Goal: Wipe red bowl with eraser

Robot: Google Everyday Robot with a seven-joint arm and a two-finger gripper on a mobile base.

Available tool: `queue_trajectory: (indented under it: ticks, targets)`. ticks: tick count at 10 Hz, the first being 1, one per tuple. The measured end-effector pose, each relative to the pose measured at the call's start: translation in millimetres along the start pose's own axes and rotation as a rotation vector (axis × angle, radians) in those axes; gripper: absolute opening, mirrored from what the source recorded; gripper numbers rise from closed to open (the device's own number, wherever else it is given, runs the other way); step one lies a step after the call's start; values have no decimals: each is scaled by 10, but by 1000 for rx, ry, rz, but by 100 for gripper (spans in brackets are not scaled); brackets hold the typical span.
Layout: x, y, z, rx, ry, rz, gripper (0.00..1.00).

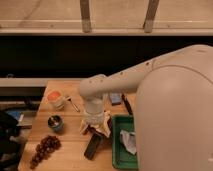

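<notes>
Eraser (92, 146) near front edge of wooden table (70, 152); green tray (116, 155) close on its right, open board on its left up to grapes (44, 149); gripper (95, 126) low over table just behind it, grip state impossible to tell; dark, oblong
</notes>
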Motion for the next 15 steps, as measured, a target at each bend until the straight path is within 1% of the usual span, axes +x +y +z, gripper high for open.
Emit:
queue_trajectory:
  ticks: [3, 4, 6, 8, 9, 11, 13, 14, 15]
  targets:
    - [89, 119, 252, 2, 44, -4, 80]
    - [77, 125, 377, 3, 65, 4, 80]
    - [54, 89, 509, 7, 83, 21, 80]
    - [6, 16, 643, 6, 94, 63, 80]
    - [-27, -44, 708, -3, 99, 104, 80]
    - [-44, -94, 763, -26, 106, 158, 80]
    - [-21, -92, 808, -48, 112, 187, 80]
    - [-1, -91, 825, -55, 111, 201, 80]
    - [25, -84, 817, -60, 101, 219, 80]
